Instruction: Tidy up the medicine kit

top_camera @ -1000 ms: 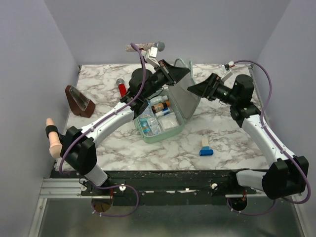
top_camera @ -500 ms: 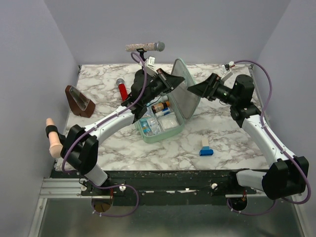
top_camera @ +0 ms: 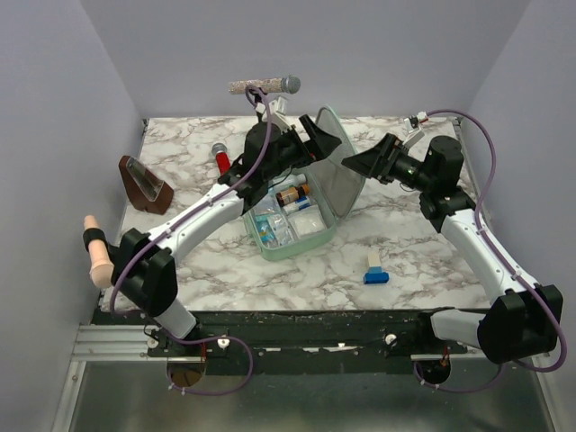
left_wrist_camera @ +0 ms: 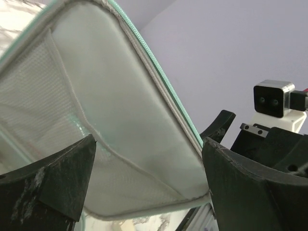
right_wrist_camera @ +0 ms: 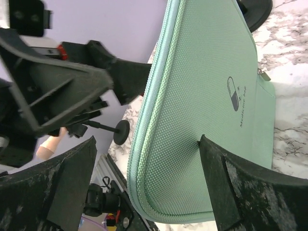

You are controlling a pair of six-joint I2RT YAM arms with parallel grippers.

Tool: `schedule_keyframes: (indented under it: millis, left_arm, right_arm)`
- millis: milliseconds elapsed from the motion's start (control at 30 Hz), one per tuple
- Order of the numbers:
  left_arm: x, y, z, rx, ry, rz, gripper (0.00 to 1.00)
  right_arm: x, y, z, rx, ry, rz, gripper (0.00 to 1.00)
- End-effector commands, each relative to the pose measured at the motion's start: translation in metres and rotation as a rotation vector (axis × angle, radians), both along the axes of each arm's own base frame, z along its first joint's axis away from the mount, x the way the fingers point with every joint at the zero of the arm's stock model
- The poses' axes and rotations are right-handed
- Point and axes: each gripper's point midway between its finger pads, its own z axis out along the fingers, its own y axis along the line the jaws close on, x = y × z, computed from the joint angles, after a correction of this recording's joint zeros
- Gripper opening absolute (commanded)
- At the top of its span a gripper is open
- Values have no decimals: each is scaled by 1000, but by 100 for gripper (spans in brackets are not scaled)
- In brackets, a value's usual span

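The mint-green fabric medicine kit [top_camera: 340, 180], a rounded-rectangular zip case, sits open near the middle of the white marble-patterned table [top_camera: 225, 270]. Its tray lies flat on the table and its lid stands almost upright along the tray's far right side.

In the overhead view the tray holds small items in compartments: an orange-labelled bottle [top_camera: 290, 193] towards the back, a white packet [top_camera: 308, 225] on the right and blue-and-clear pieces [top_camera: 268, 229] on the left. They are too small to name further.

Your left pincer [left_wrist_camera: 149, 144] faces the inner side of the lid from the left. Its two black fingers are spread wide and released, and they grip nothing. The lid's pale lining and its mesh pocket [left_wrist_camera: 43, 96] fill the space ahead of them, and the teal zip edge [left_wrist_camera: 163, 82] runs across the gap.

Your right pincer [right_wrist_camera: 148, 142] faces the outer side of the same lid from the right. Its fingers are also spread wide and clench nothing. The woven green fabric, with a small dark pill logo [right_wrist_camera: 233, 94], lies just beyond them. You cannot tell whether either finger touches the fabric.

On the table to the right of the kit, well apart from it, lies a small blue-and-white box [top_camera: 376, 268]. Behind the left arm lies a red cylinder [top_camera: 220, 159]. A dark brown wedge-shaped stand [top_camera: 144, 184] sits near the left wall.
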Motion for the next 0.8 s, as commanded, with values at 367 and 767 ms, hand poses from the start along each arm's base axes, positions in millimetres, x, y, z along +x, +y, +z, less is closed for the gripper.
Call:
schedule_keyframes:
  millis: [367, 767]
  left_arm:
    - [-102, 217, -67, 392, 80, 579, 99]
    - [-126, 253, -21, 292, -27, 683, 99]
  right_arm:
    - [-35, 38, 6, -187, -140, 175, 94]
    - [-66, 38, -42, -301, -108, 92, 100]
